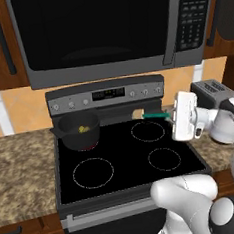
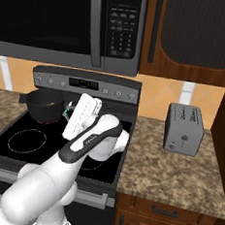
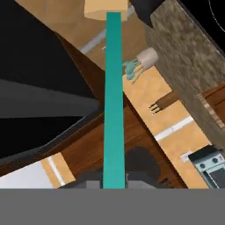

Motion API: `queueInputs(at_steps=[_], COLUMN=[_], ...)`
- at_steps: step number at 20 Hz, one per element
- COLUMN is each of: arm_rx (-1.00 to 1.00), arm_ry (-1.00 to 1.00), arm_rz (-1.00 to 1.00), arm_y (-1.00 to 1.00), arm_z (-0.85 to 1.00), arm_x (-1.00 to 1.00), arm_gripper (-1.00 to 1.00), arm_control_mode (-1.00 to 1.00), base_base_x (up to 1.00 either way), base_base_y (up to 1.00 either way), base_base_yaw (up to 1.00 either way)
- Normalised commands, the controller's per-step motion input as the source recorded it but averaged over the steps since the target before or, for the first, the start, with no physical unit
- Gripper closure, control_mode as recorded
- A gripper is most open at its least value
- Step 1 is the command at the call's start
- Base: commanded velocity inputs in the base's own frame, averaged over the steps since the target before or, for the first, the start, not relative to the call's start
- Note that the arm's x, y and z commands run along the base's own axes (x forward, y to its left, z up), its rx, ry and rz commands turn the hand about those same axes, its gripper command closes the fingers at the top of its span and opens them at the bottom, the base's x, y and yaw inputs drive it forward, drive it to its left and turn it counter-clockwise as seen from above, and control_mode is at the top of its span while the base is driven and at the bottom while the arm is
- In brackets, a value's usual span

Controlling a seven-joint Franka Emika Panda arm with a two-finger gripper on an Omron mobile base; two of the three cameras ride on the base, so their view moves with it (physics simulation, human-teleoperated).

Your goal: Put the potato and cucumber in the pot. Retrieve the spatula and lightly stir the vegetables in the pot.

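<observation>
The dark pot (image 1: 79,131) stands on the stove's rear left burner, also seen as the pot (image 2: 43,104). A yellow-green cucumber (image 1: 82,128) piece lies inside it. The potato is hidden from me. My gripper (image 1: 171,115) hovers above the rear right burner, to the right of the pot, shut on the spatula (image 1: 156,115). Its teal handle points left toward the pot and ends in a tan blade. In the hand view the spatula (image 3: 113,96) runs straight up from my gripper (image 3: 114,182). The spatula (image 2: 66,111) sticks out beside the pot in the right base view.
A microwave (image 1: 106,29) hangs low over the black stove top (image 1: 123,161). A grey toaster (image 2: 183,128) stands on the granite counter (image 2: 176,174) to the right. The burner under the pot glows faintly red.
</observation>
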Motion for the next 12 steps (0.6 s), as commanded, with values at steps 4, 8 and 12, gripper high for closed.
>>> queueInputs(at_steps=[4, 8, 12], arm_rx=[0.44, 0.17, 0.05], arm_ry=[0.25, 0.33, 0.33], arm_rz=[0.0, -0.05, -0.11], arm_y=[0.94, 0.84, 0.67], arm_z=[0.11, 0.21, 0.11], arm_x=[0.59, 0.78, 0.77], arm_gripper=[1.0, 1.0, 1.0], arm_control_mode=[-1.0, -1.0, -1.0], base_base_x=[0.0, 0.0, 0.0], base_base_y=[0.0, 0.0, 0.0], base_base_yaw=[0.0, 0.0, 0.0])
